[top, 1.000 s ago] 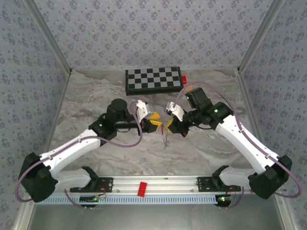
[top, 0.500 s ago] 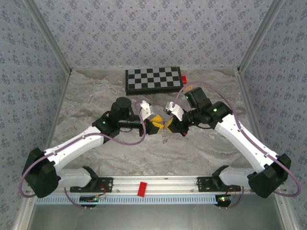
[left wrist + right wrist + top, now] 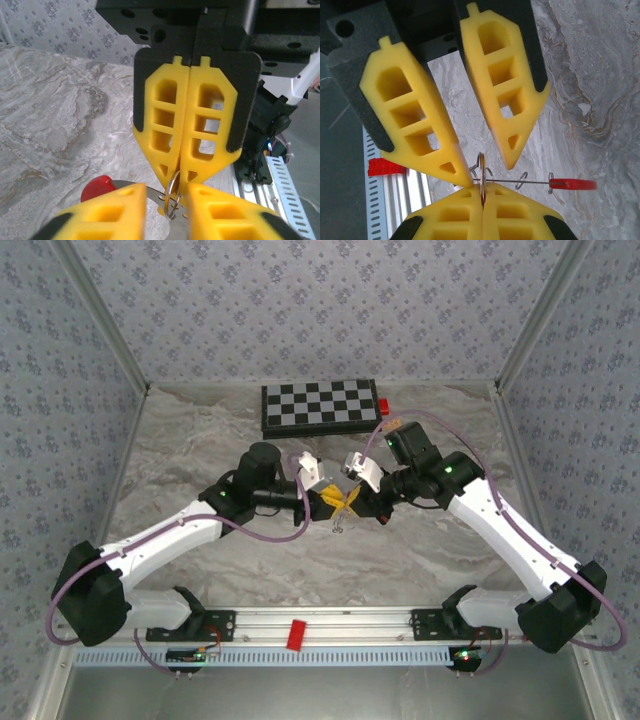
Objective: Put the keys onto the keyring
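Left claw point(image 3: 333, 503) nearer, astride right claw's point(image 3: 352, 502) keyring point(image 3: 530, 182)

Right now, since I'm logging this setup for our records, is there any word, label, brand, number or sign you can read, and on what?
None: no view holds readable text.
Chessboard: plain squares, no letters or numbers.
Red tag on the front rail: too small to tell if anything is printed.
Keyring, its red part: no marking seen.
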Controlling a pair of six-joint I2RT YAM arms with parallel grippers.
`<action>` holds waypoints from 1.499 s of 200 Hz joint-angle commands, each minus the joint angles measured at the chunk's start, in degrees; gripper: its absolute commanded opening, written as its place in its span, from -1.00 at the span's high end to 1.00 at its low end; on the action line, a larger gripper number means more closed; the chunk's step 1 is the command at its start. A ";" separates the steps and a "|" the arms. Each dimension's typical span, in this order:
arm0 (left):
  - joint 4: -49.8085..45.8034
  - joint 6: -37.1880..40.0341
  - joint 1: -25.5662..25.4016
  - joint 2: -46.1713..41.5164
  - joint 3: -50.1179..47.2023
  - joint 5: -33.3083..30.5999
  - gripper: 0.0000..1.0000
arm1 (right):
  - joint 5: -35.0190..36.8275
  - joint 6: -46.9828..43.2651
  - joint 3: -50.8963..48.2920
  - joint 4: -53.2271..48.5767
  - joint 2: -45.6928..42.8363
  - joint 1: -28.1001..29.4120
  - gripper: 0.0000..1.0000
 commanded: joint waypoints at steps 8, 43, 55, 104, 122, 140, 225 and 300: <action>0.79 0.33 -0.39 0.17 1.82 1.50 0.81 | -1.87 -0.56 0.62 0.86 -1.33 0.54 1.00; 1.08 -0.06 -0.40 0.31 1.91 2.23 1.00 | -1.14 -0.18 0.08 1.98 -2.04 0.46 1.00; 1.30 -0.58 -0.43 0.30 1.80 2.02 1.00 | -0.77 0.21 -0.23 2.49 -2.37 0.46 1.00; 8.37 -4.36 -0.38 -1.37 -0.73 -0.64 1.00 | -0.20 3.06 -5.11 7.47 -7.18 -1.19 0.44; 12.71 -6.55 -0.40 -2.14 -2.02 -2.09 1.00 | -1.06 6.10 -8.46 12.41 -10.67 -3.26 0.41; 16.79 -8.58 -0.38 -2.92 -3.26 -3.85 1.00 | -4.70 12.35 -13.76 21.61 -15.27 -6.81 0.39; 37.04 -19.43 -1.04 -2.25 -6.93 -9.01 1.00 | -8.19 37.57 -29.23 57.56 -24.93 -14.17 0.32; 37.08 -19.58 -1.67 -1.97 -6.14 -8.41 1.00 | -12.18 42.50 -28.35 65.52 -19.34 -14.02 0.34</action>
